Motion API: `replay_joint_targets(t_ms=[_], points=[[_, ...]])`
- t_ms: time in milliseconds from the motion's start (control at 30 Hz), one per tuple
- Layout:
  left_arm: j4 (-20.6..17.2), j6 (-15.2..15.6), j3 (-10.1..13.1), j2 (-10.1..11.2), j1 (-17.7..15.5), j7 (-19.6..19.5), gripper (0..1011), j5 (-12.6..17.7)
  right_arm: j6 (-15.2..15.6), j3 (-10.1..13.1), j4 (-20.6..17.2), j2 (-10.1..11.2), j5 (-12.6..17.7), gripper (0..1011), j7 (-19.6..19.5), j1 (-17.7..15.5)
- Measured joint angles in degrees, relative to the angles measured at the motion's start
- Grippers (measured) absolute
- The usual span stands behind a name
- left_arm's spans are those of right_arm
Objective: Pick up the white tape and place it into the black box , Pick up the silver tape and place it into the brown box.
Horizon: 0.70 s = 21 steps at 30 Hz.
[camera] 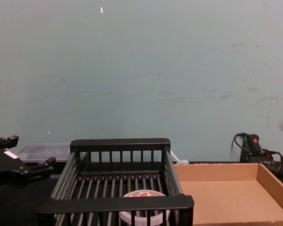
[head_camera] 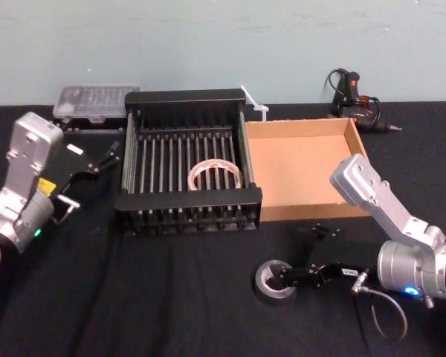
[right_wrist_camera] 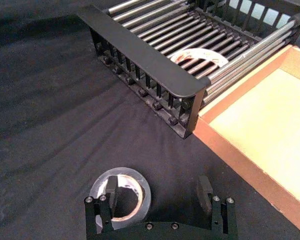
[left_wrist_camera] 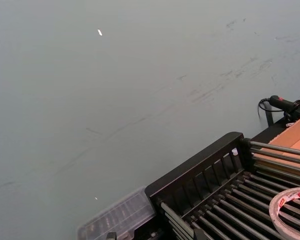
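Right gripper (right_wrist_camera: 158, 192), jaws apart, holds one finger above the silver tape (right_wrist_camera: 125, 173), likely to pinch its wall. White tape (head_camera: 195, 177) lies in the black box (head_camera: 187, 199); left gripper (head_camera: 104, 158) idles alongside, fingers spread.

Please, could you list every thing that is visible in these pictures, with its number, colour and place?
black slatted plastic basket: 1, black, middle of the table.
tan-brown cardboard tray: 1, brown, directly right of the basket.
white roll of tape with red markings: 1, white and red, flat inside the basket.
dull grey-silver roll of tape: 1, grey, on the cloth in front of the tray.
clear plastic case: 1, transparent, behind the basket's left corner.
black corded tool: 1, black, behind the tray.
black cloth: 1, black, covering the table.
left hand: 1, black, open, left of the basket.
right hand: 1, black, open, one finger above the grey roll.
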Motion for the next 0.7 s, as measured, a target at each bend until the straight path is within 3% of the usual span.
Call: replay_joint_targets(t_ms=[700], points=[[0.0, 0.0, 0.0, 0.0, 0.0, 0.0, 1001, 0.0, 0.4, -1.9, 2.9, -1.3, -1.6, 1002, -0.2, 1.5]])
